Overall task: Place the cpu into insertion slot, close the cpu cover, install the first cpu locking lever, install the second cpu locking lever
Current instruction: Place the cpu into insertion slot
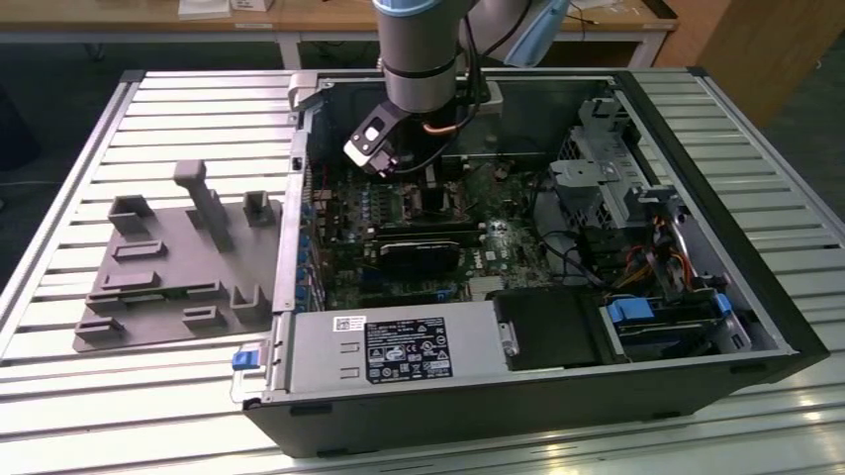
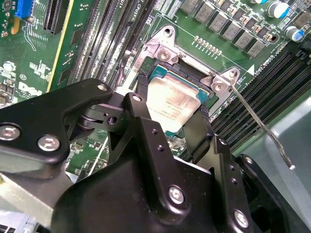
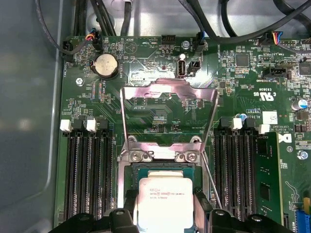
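Grey slatted metal table (image 1: 158, 99): carries an open computer case (image 1: 528, 406) lying on its side; a grey moulded fixture (image 1: 172, 277) sits beside the case, toward the exterior view's left
Room: wooden desks (image 1: 133, 15) stand behind the table
Arm (image 1: 422, 49): reaches down into the case, over the green motherboard (image 3: 160, 63)
Gripper (image 2: 173, 106): black fingers (image 2: 201, 128) set narrow; closed on two opposite edges of the cpu (image 2: 170, 97)
Position of the cpu: metal top upward, level, at the insertion slot (image 3: 146, 166); whether it is fully seated cannot be told
Cpu cover (image 3: 167, 91): swung open; lies back over the board beyond its hinge
Locking lever (image 2: 262, 127): thin steel rod; stands free just beside the slot
Memory slots (image 3: 82, 179): long black rows; flank the insertion slot on both sides
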